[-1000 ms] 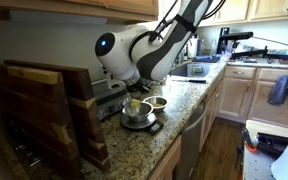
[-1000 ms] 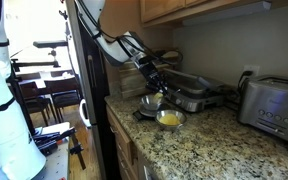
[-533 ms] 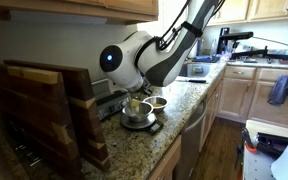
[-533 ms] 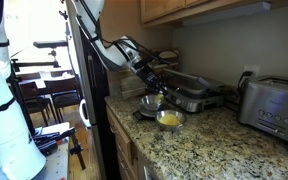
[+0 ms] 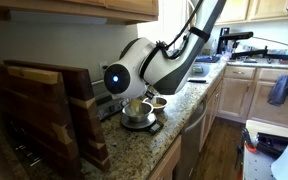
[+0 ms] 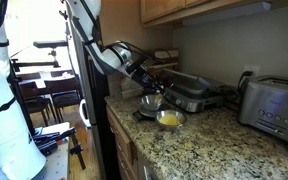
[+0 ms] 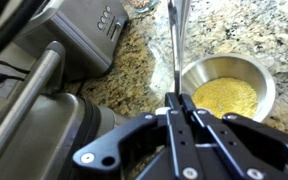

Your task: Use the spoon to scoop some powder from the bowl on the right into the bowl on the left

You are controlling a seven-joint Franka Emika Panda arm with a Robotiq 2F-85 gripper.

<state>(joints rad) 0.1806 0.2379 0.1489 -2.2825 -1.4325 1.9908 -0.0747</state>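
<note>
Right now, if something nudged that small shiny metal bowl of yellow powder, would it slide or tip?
The small shiny metal bowl looks thin-walled, so probably light and apt to slide on the speckled granite counter. Its low, wide shape suggests it won't tip easily, though the loose yellow powder might spill.

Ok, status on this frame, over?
Tool shut on thin metal spoon handle. Round steel bowl of yellow powder just beside it. Grey countertop grill close alongside, not blocking.
</note>
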